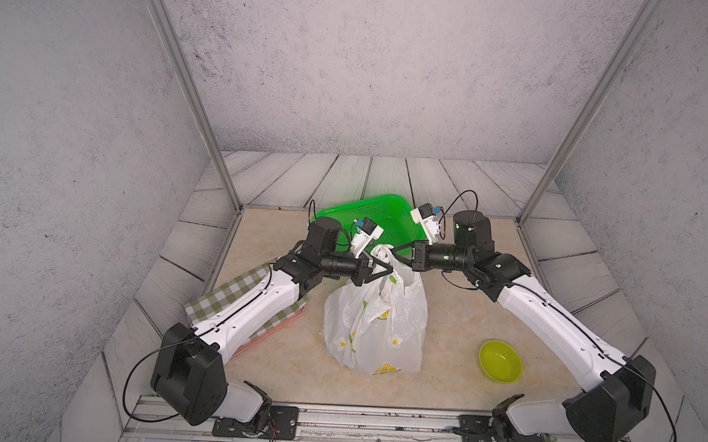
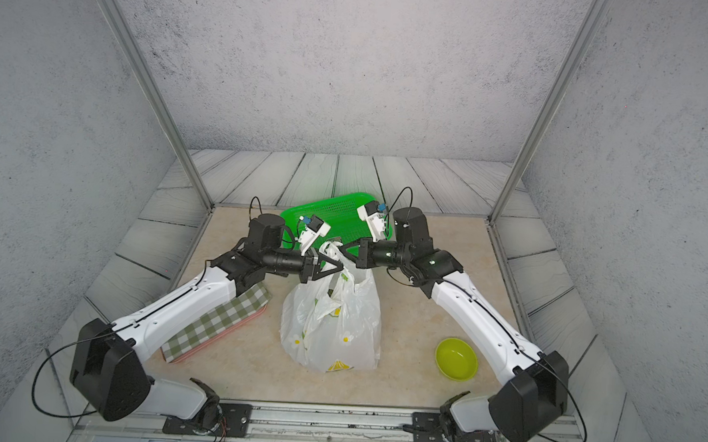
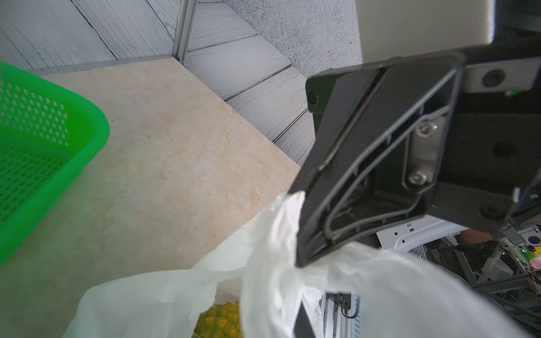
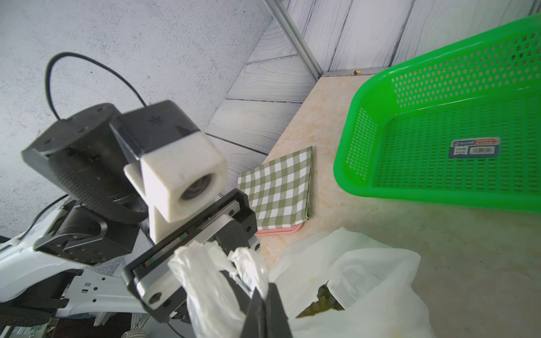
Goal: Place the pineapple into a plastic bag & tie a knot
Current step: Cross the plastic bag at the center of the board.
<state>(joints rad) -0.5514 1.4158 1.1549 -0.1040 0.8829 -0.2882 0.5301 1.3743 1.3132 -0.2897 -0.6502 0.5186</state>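
The plastic bag (image 1: 376,327) (image 2: 330,324) stands upright mid-table, white with lemon and daisy prints. The pineapple (image 3: 219,322) shows yellow-green through its mouth, and its dark crown (image 4: 322,301) is glimpsed inside through the opening. Both grippers meet above the bag top. My left gripper (image 1: 388,269) (image 2: 340,267) (image 3: 292,307) is shut on a bunched handle (image 4: 202,263). My right gripper (image 1: 394,252) (image 2: 341,247) (image 4: 265,295) is shut on the other handle (image 4: 248,260). The two handles rise side by side. The knot is out of view.
A green mesh basket (image 1: 369,214) (image 4: 439,131) sits behind the bag. A green checked cloth (image 1: 232,294) lies over a pink tray under my left arm. A lime bowl (image 1: 500,360) rests at the front right.
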